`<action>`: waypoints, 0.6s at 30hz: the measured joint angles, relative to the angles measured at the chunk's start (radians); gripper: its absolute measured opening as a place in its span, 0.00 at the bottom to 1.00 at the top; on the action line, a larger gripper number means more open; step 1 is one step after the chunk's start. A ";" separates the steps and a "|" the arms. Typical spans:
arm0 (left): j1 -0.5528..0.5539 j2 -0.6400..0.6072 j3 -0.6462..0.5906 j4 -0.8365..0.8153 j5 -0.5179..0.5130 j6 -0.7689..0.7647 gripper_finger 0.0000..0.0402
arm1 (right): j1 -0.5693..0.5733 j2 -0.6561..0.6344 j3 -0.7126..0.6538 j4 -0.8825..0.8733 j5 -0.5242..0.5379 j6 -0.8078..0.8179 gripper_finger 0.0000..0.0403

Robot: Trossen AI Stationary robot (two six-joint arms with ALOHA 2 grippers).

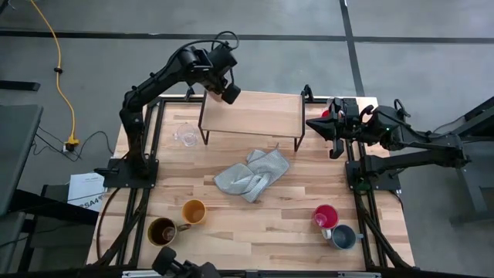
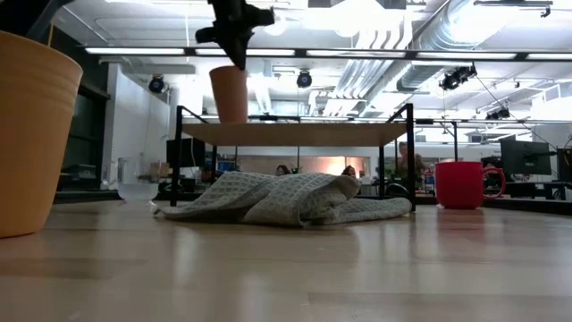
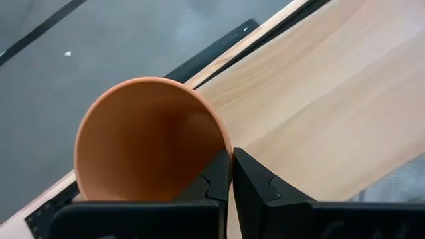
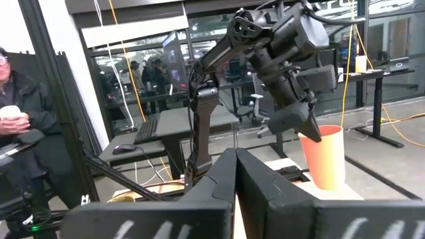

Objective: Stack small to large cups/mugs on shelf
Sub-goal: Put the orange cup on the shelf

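- The left gripper (image 1: 231, 94) is positioned over the shelf's (image 1: 255, 113) rear left corner, its jaws clenched on the rim of the peach-orange tumbler (image 2: 230, 93).
- In the low view the tumbler is seen upright at the left end of the shelf (image 2: 295, 133); whether its base touches the board cannot be told.
- In the left wrist view one wall of the tumbler (image 3: 149, 139) is pinched between the fingers (image 3: 259, 182).
- The right gripper (image 1: 314, 123) is held just beside the shelf's right end, its jaws clenched on nothing.
- A clear glass cup (image 1: 184, 137) is placed on the surface (image 1: 262, 220) just left of the shelf.
- A grey cloth (image 1: 252, 174) is bunched in front of the shelf.
- A yellow mug (image 1: 193, 211) and a brown mug (image 1: 162, 231) are set side by side at the front left.
- A red mug (image 1: 325, 216) and a grey-blue mug (image 1: 343, 236) are set at the front right, close together.
- A seated person (image 4: 20, 113) is seen in the room beyond in the right wrist view.
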 joint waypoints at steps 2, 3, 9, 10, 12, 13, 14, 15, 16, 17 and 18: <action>0.012 0.004 0.000 -0.010 0.000 0.004 0.00 | 0.000 0.000 0.000 0.000 0.000 0.000 0.00; 0.014 0.008 0.000 -0.008 0.001 0.006 0.00 | 0.000 0.000 0.000 0.000 0.000 0.000 0.00; 0.026 0.016 0.000 -0.009 0.019 0.008 0.00 | 0.000 0.000 0.000 0.000 0.000 0.000 0.00; 0.026 0.020 0.001 -0.013 0.020 0.008 0.00 | 0.000 0.000 0.000 0.000 0.000 0.000 0.00; 0.033 0.027 0.000 -0.038 0.032 0.009 0.00 | 0.000 0.000 0.000 0.000 0.000 0.000 0.00; 0.035 0.032 0.000 -0.047 0.034 0.011 0.00 | 0.000 0.000 0.000 0.000 0.000 0.000 0.00; 0.037 0.036 0.000 -0.045 0.034 0.010 0.00 | 0.000 0.000 0.000 0.000 0.000 0.000 0.00; 0.038 0.040 0.000 -0.046 0.040 0.008 0.00 | 0.000 0.000 0.000 0.000 0.000 0.000 0.00; 0.040 0.042 0.000 -0.045 0.049 0.008 0.00 | 0.000 0.000 0.000 0.000 0.000 0.000 0.00; 0.039 0.043 0.000 -0.044 0.048 0.008 0.00 | 0.000 0.000 0.000 0.000 0.000 0.000 0.00; 0.039 0.044 0.000 -0.041 0.047 0.008 0.00 | 0.000 0.000 0.000 0.000 0.000 0.002 0.00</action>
